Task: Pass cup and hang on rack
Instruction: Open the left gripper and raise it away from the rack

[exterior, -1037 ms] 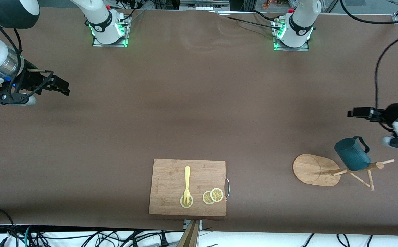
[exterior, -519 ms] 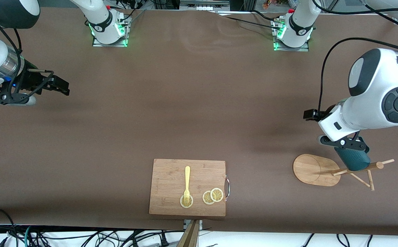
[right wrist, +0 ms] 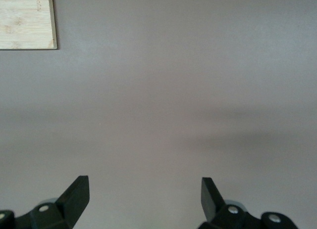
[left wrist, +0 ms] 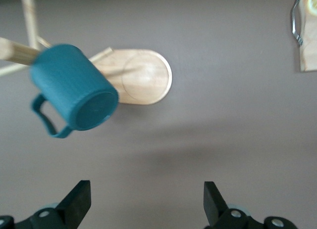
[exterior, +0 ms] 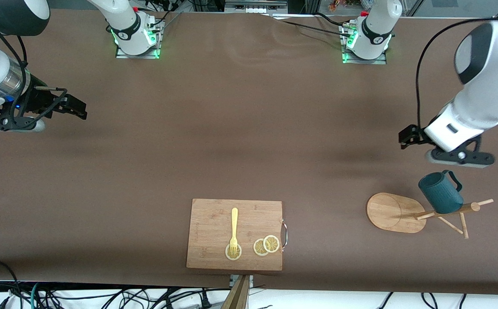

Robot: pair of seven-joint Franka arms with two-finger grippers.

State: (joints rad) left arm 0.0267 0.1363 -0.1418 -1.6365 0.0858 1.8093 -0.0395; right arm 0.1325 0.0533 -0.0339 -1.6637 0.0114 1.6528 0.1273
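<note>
The dark teal cup (exterior: pixel 441 193) hangs on the light wooden rack (exterior: pixel 392 212) near the top of its pole, at the left arm's end of the table. The left wrist view shows the cup (left wrist: pixel 74 88) with its loop handle free, in front of the rack's oval base (left wrist: pixel 143 75). My left gripper (exterior: pixel 409 136) hovers over bare table beside the cup, apart from it, open and empty (left wrist: pixel 147 197). At the right arm's end, my right gripper (exterior: pixel 75 107) waits over bare table, open with nothing between its fingers (right wrist: pixel 144 194).
A rectangular wooden cutting board (exterior: pixel 214 223) with a metal handle lies near the table's front edge, mid-table. It carries a yellow fork (exterior: pixel 234 229) and lemon slices (exterior: pixel 266 245). A corner of the board (right wrist: pixel 27 19) shows in the right wrist view.
The left arm swung in over the cup half a second ago and has since drawn back from it toward the robot bases. The cup stays on the rack. The right arm has not moved.
</note>
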